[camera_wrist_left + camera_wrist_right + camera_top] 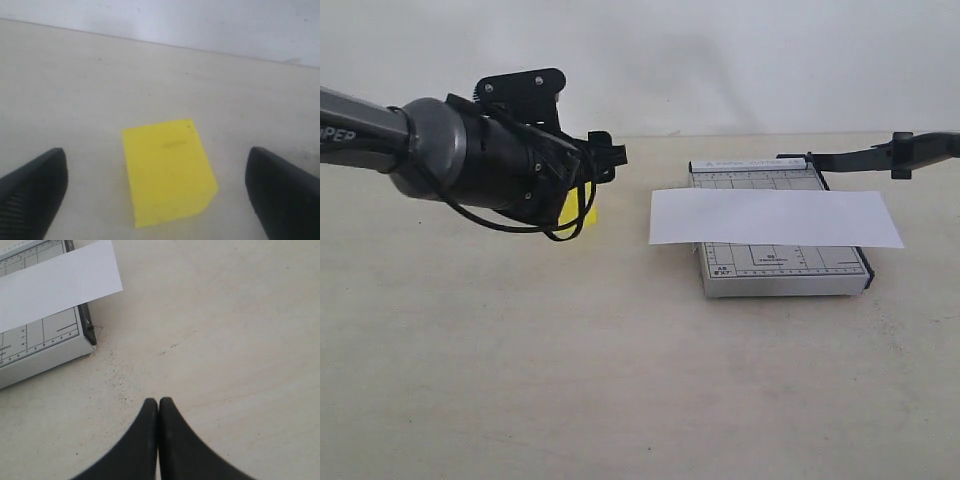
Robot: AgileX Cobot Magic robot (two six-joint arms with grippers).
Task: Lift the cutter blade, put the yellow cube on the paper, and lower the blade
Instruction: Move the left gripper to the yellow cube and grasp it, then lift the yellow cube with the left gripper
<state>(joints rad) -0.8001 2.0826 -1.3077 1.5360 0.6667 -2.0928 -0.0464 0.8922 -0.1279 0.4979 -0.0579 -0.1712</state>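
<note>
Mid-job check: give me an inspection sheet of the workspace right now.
Surface: pale table, dark specks near the cutter base.
Job's things: paper lies across the base; cutter blade raised; yellow cube on the table, off the paper.
Clutter: nothing seen.
Grippers: left gripper open, above the table, not yet around the cube; right gripper shut, empty.
Cables: black cable loops below the left arm.
Surroundings: plain white wall.

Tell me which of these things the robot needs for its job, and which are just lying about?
Needed:
small bright yellow plastic cube
white paper strip
grey gridded paper-cutter base
long thin black cutter blade
open left gripper
shut right gripper

Merely there:
pale tabletop
white wall
</note>
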